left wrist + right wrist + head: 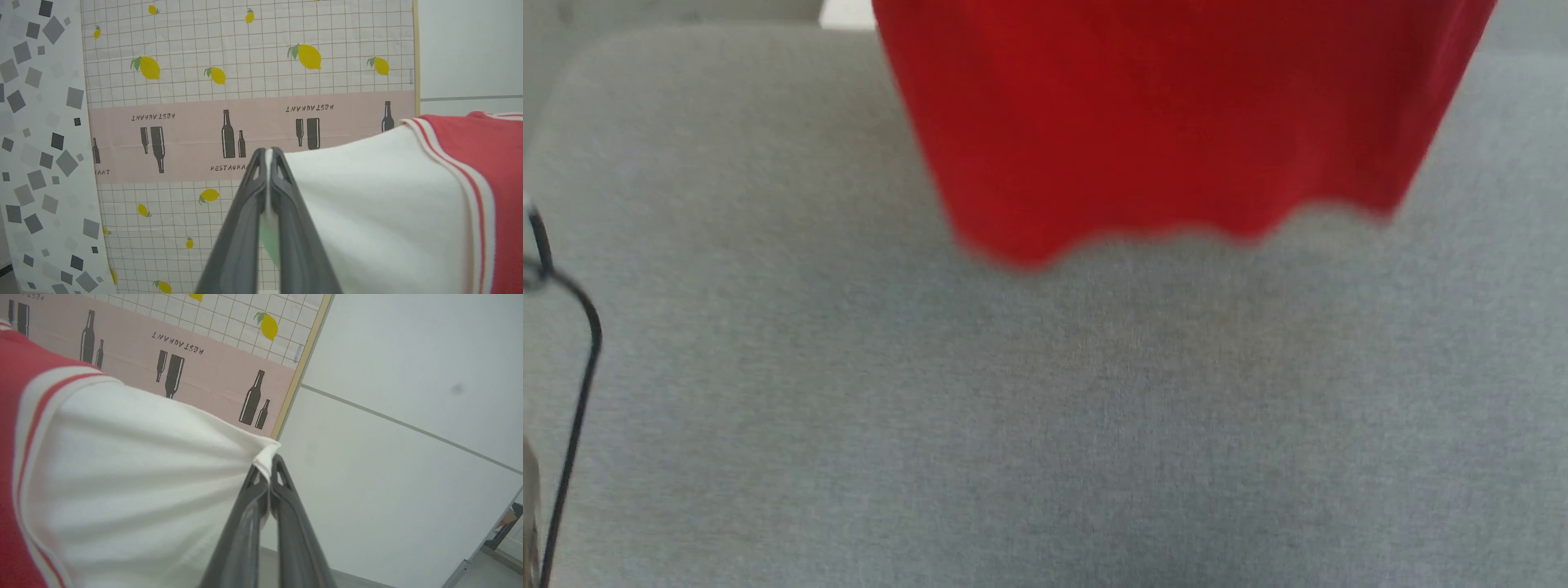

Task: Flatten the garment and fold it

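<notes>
A: Entry one, shirt. Where?
B: Shirt (1168,122), red, hanging down from the top of the head view. Hem wavy and blurred, apparently clear of the grey table (1045,425) beneath, though the blur leaves that unsure. Black cable (580,384) at the table's left edge.
A: Entry two, left gripper?
B: Left gripper (268,152), clenched on the edge of a white sleeve (367,204). Cloth is pinched between the tips and spreads to that view's right, out to striped trim (470,183) and the red body.
A: Entry three, right gripper?
B: Right gripper (269,459), clenched on the corner of the other sleeve (143,477), which is drawn taut to that view's left.
A: Views compared?
B: Wrist views list sleeves, trim, both grips, a lemon-and-bottle printed cloth (245,61) and a pale wall (408,375). Head view lists hem, table, cable
</notes>
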{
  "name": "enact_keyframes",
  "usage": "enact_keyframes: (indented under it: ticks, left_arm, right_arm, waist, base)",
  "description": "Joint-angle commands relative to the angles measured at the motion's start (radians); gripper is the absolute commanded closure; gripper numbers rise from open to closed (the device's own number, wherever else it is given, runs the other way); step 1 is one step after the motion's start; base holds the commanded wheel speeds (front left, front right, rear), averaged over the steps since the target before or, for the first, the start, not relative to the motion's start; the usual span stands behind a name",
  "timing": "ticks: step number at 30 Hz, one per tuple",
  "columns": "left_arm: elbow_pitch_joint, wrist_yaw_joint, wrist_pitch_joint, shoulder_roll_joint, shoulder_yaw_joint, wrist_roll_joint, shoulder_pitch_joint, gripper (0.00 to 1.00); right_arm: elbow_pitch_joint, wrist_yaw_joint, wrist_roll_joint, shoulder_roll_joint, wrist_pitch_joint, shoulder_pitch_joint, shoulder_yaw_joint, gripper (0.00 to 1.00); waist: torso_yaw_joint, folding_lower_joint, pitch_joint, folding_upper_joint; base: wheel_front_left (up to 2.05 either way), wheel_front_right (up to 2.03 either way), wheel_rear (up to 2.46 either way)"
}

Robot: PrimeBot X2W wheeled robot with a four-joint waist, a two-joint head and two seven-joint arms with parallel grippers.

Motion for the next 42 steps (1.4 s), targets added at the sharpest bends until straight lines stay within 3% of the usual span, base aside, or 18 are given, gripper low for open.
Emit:
enact_keyframes:
  ticks: [1, 11, 20, 22, 23, 28, 31, 34, 42]
  left_arm:
    - [0.045, -0.007, -0.017, -0.010, 0.001, 0.008, -0.066, 1.00]
    - [0.290, -0.031, -0.185, -0.054, 0.010, 0.042, -0.358, 1.00]
    - [0.423, -0.079, -0.327, -0.146, -0.050, 0.056, -0.278, 1.00]
    - [0.451, -0.097, -0.339, -0.173, -0.069, 0.054, -0.220, 1.00]
    - [0.490, -0.117, -0.351, -0.216, -0.092, 0.050, -0.114, 1.00]
    - [0.517, -0.179, -0.356, -0.239, -0.157, 0.067, 0.095, 1.00]
    - [0.522, -0.205, -0.357, -0.238, -0.194, 0.049, 0.255, 1.00]
    - [0.499, -0.215, -0.334, -0.214, -0.224, 0.025, 0.409, 1.00]
    - [0.373, -0.212, -0.248, -0.096, -0.245, -0.032, 0.734, 1.00]
  right_arm:
    - [0.047, -0.002, -0.016, 0.013, -0.025, -0.057, 0.004, 1.00]
    - [0.341, -0.002, -0.129, 0.127, -0.196, -0.351, -0.013, 1.00]
    - [0.477, -0.002, -0.105, 0.191, -0.351, -0.291, -0.006, 1.00]
    - [0.493, -0.002, -0.087, 0.193, -0.384, -0.243, -0.004, 1.00]
    - [0.501, -0.002, -0.046, 0.194, -0.421, -0.138, 0.022, 1.00]
    - [0.468, -0.002, 0.060, 0.200, -0.431, 0.098, 0.101, 1.00]
    - [0.402, -0.002, 0.109, 0.168, -0.405, 0.281, 0.195, 1.00]
    - [0.336, -0.002, 0.180, 0.132, -0.371, 0.454, 0.237, 1.00]
    - [0.237, -0.002, 0.291, 0.038, -0.250, 0.832, 0.234, 1.00]
  waist:
    - [-0.030, -0.0001, 0.151, 0.0000]
    - [-0.036, -0.0001, 0.262, 0.0000]
    - [-0.002, -0.0001, 0.277, 0.0000]
    - [0.007, -0.0001, 0.261, 0.0000]
    - [0.022, -0.0001, 0.220, 0.0000]
    - [0.033, -0.0001, 0.113, 0.0000]
    - [0.036, -0.0001, 0.030, 0.0000]
    - [0.032, -0.0001, -0.047, 0.0000]
    - [0.027, -0.0001, -0.183, 0.0000]
  base:
    - [0.00, 0.00, 0.00]
    - [0.00, 0.00, 0.00]
    - [0.00, 0.00, 0.00]
    - [0.00, 0.00, 0.00]
    - [0.00, 0.00, 0.00]
    - [0.00, 0.00, 0.00]
    - [0.00, 0.00, 0.00]
    - [0.00, 0.00, 0.00]
    - [0.00, 0.00, 0.00]
